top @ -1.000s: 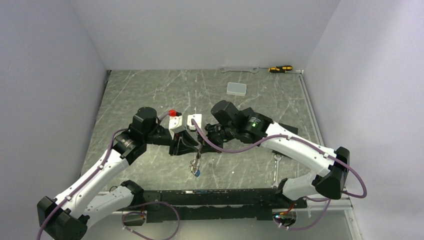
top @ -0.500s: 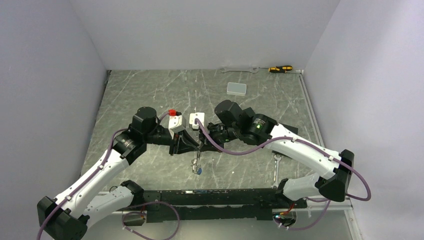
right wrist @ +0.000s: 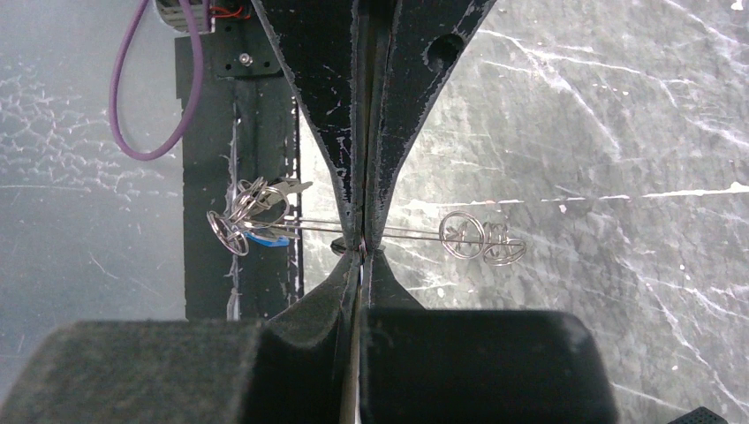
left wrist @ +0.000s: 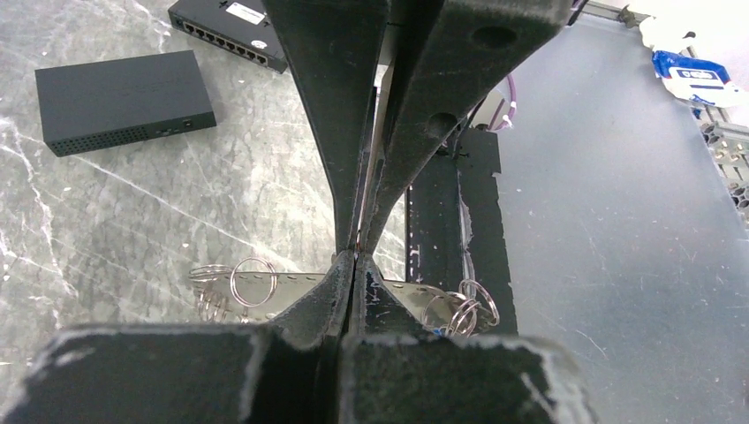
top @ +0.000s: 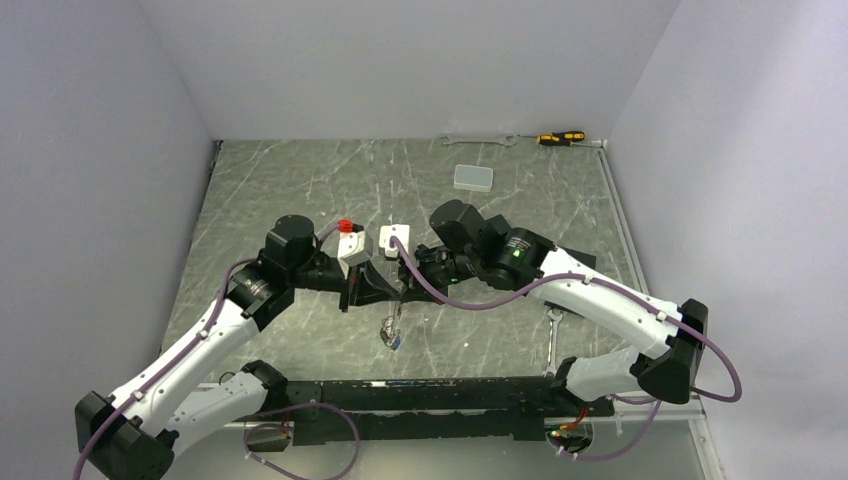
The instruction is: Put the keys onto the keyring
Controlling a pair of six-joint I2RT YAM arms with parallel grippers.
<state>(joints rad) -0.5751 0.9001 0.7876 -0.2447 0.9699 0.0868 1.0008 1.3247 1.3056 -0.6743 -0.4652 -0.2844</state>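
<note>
From above, the left gripper (top: pixel 393 292) and right gripper (top: pixel 405 283) meet tip to tip over the tabletop (top: pixel 300 190), the keyring (right wrist: pixel 415 235) too thin to trace there, the keys (top: pixel 391 336) dangling beneath as half a second ago; in the left wrist view the jaws are pinched shut on it, edge-on; in the right wrist view the jaws clamp it, long axis crosswise, keys bunched at its left end.

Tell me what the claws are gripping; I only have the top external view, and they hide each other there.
Observer: In the right wrist view the right claw is shut, the keyring wire crossing right at its pinch.
Operator: Now the left.
Observer: The left wrist view shows the left claw shut on it too, tip to tip with the other.
Operator: Locate the keys.
Observer: The keys and their blue tag bunch on that wire, on the base side of the pinch.
</note>
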